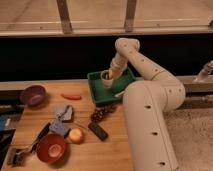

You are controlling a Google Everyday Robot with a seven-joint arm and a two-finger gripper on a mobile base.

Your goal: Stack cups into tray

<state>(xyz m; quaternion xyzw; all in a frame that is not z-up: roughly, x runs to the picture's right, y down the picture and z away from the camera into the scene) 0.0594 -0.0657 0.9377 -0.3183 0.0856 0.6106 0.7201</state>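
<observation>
The gripper [107,76] was seen lowered into the green tray [96,92], its fingers drawn together on the rim of the cream cup [106,77], which was held just above or on the tray floor near the back left corner; which of the two could not be told. The pinch on the rim was judged to have been chosen so that the cup stayed upright and its mouth was left free for nesting. The dark grey cup could not be made out; whether it lay beneath or inside the cream one was hidden by the gripper and wrist. The arm [150,75] was arched from the base over the tray's right side, so that the descent was made from above and the tray walls were cleared.

The tray was set at the far edge of the wooden table [115,150], with other things left apart from it: a purple bowl [33,94] at the far left, a carrot [71,96] beside it, a red bowl [50,147] at the front, a small fruit [76,135], a dark remote-like bar [98,131] and a dark cluster [100,114] just in front of the tray. None of these was touched. The step was judged to be the setting down of the cream cup in the tray
</observation>
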